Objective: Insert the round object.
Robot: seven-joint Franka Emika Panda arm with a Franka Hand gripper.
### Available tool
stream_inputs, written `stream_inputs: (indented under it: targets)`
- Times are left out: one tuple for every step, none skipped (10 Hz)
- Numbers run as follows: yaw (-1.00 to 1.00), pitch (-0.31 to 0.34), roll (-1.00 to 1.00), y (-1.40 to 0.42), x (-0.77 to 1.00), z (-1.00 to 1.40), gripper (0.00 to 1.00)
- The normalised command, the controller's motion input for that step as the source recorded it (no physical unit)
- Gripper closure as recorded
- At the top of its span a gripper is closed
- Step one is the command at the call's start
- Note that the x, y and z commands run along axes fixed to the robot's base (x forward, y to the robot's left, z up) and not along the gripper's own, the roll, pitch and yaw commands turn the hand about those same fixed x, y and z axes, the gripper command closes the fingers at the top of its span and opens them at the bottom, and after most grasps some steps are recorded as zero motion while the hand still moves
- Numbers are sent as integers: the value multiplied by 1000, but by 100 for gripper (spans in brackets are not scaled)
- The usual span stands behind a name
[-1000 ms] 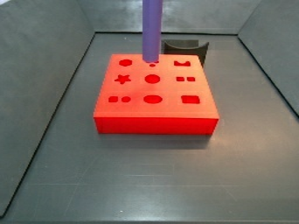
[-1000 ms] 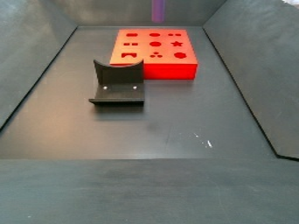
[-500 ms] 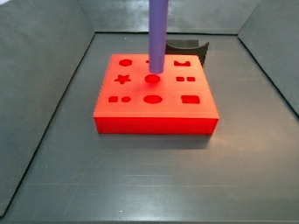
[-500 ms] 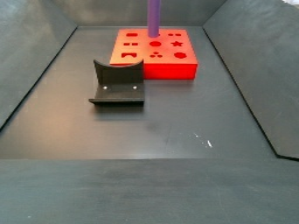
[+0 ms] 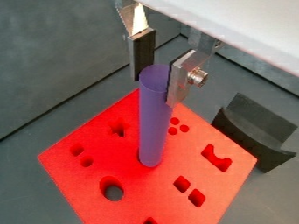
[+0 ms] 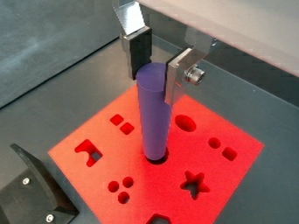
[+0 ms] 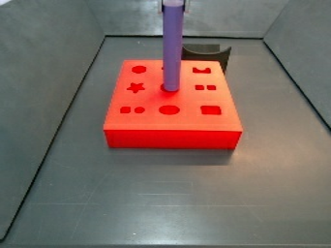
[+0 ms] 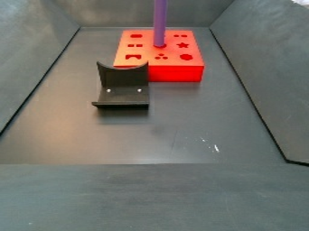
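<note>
The round object, a slim purple peg [image 7: 169, 48], stands upright over the red block [image 7: 168, 139]. Its lower end is at the round hole at the middle of the block's top, not yet in it. It shows the same way in a side view [image 8: 158, 23]. In both wrist views my gripper [image 5: 158, 74] [image 6: 158, 70] is shut on the peg's top end [image 5: 153, 122] [image 6: 155, 114], with a dark pad on one side and a silver plate on the other. The gripper just shows at the top edge of one side view and is out of frame in the other.
The red block [image 5: 140, 179] [image 6: 128, 157] [image 8: 163, 72] has several other shaped holes around the peg. The dark fixture [image 8: 121, 86] [image 7: 207, 50] stands on the floor beside the block and also shows in both wrist views [image 5: 263, 131] [image 6: 30, 188]. Grey walls enclose the floor.
The peg has moved from over the block's back row to the middle round hole, and its lower end has come down to the rim of that hole.
</note>
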Motion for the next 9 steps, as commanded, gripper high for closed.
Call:
stream_inputs:
  targets:
    - [-9,-101,79,54,0,-317,100]
    - [-31,-91,86,106,-9,-329,100]
    - [-154,-77,10,120,-209,-200,100]
    - [-211,-66,0,120,-266,-80,100]
    - [-166,-69,-41,109,-140,-9,100]
    - [-129,-54,-34,31,-54,0,100]
    - [0,-66,0,0,23,-20,100]
    - [0,-41,24,-129,117,-89,100]
    - [-69,-97,67,-131,149,-360,100]
